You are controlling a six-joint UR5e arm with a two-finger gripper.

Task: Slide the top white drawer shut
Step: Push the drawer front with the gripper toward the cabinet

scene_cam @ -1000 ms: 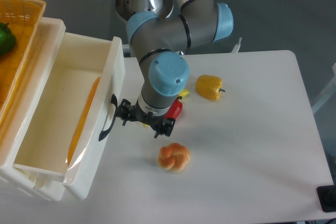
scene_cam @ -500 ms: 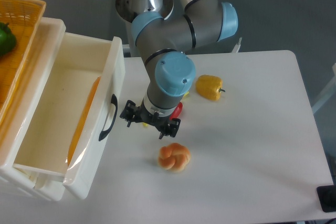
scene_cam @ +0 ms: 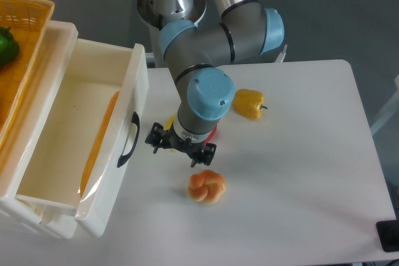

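Note:
The top white drawer [scene_cam: 68,123] stands pulled far out of the cabinet at the left. Its flat front panel [scene_cam: 118,172] faces the table, with the black curved handle [scene_cam: 128,139] on it. An orange streak shows on the drawer's inner wall. My gripper [scene_cam: 179,149] points down at the table just right of the handle, a short gap away, not touching it. Its black jaws look spread and hold nothing; the fingertips are partly hidden under the wrist.
An orange wicker basket [scene_cam: 25,42] with a green pepper [scene_cam: 6,45] sits on top of the cabinet. On the white table lie a bread roll [scene_cam: 206,186] below the gripper, a yellow pepper [scene_cam: 249,103] and a red item [scene_cam: 212,133] half hidden behind the wrist.
My gripper has moved a little to the right, away from the drawer handle. The drawer has not moved.

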